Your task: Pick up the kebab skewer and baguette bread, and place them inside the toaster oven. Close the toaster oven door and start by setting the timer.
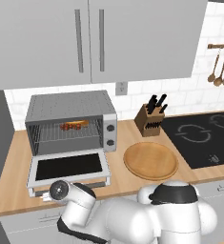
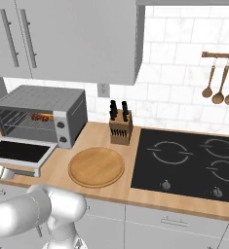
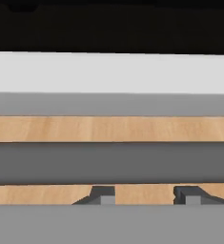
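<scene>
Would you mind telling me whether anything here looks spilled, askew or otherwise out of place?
Nothing stands out. The toaster oven door hangs open, with the kebab skewer and baguette bread lying on the rack; the round wooden plate lies flat.

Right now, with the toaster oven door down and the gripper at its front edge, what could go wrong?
1. The gripper has its tips apart just short of the bar handle. If they close without catching the bar, the toaster oven door may not lift.
2. The kebab skewer and baguette bread lie loose on the wire rack. A hard door swing might jolt them.
</scene>
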Available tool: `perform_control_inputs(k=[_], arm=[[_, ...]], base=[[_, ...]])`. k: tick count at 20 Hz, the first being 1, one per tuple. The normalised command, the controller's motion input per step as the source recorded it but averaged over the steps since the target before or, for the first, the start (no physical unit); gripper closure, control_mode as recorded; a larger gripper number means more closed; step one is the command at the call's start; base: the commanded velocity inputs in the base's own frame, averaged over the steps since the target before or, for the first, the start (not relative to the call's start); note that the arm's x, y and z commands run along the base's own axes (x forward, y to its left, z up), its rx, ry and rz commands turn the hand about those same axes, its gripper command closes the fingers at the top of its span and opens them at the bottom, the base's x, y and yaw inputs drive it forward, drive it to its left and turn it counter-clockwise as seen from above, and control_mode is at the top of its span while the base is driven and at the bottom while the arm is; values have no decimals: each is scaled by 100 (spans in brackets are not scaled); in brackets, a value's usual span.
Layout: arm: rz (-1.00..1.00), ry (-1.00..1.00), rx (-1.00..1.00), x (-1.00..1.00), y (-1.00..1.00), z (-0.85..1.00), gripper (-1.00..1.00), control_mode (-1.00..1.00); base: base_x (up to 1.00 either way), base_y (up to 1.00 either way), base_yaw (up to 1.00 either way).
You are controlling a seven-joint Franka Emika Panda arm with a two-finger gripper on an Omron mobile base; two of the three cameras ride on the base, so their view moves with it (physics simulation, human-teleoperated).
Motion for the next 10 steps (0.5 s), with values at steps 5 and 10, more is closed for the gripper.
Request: perform_control_inputs(k=[5, 10], arm=[[0, -2, 0, 28, -4, -40, -100, -100], [0, -3, 0, 32, -14, -30, -100, -100]], base=[[0, 0, 0], [0, 0, 0]])
